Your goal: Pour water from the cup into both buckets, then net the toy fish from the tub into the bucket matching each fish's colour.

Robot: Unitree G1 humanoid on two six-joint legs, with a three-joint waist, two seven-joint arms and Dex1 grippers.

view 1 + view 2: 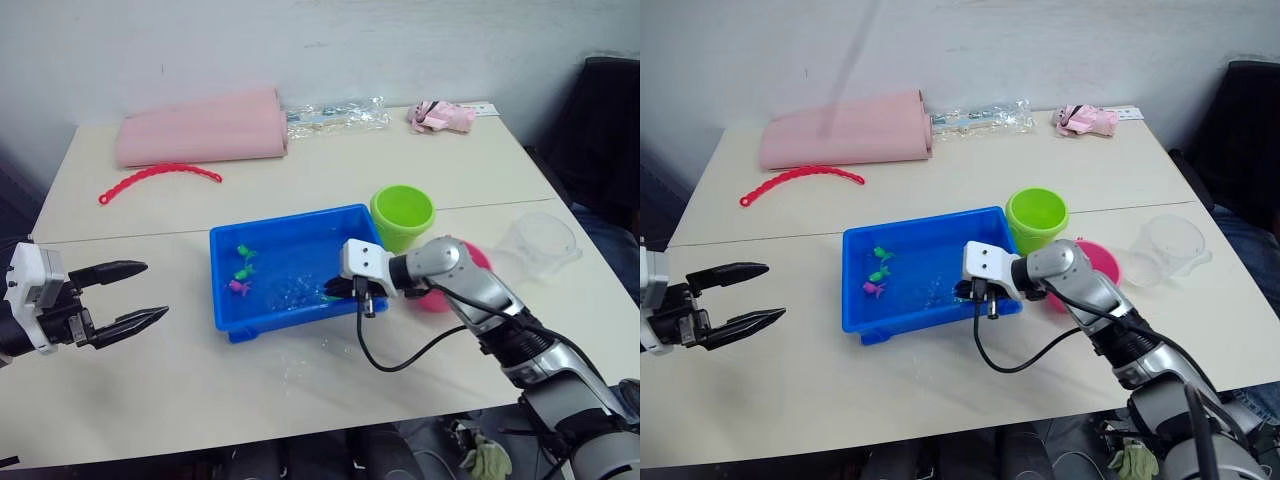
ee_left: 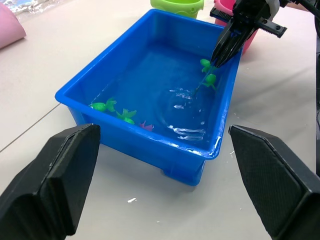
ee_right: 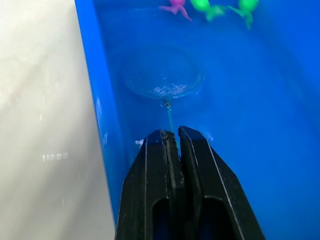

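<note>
I've got the table under me w/ the blue tub as my reference, water in it and rippled. My right gripper is dipped inside the tub at the wall nearest the buckets, fingers pressed together on the thin handle of the net, whose hoop lies submerged just ahead of the fingertips. The handle's long axis runs from my fingers toward the tub's opposite end, and that's the relation I'm working on: a cluster of toy fish, two green and one magenta, sits at that far end, beyond the hoop, straight along the stick. Two more green fish float right beside the gripper, nearer the fingers than the hoop is, so I judge a draw-back or sideways sweep would be needed for those. The green bucket stands just behind the tub's corner on the right-arm side; the pink bucket is next to it, partly behind my right forearm, so the right arm is clearly nearer both. The clear cup rests further out past the pink bucket. My left gripper hovers off the tub's opposite end, fingers wide apart, holding nothing. Well behind the tub lie a pink roll and a red beaded chain, not in the way.
</note>
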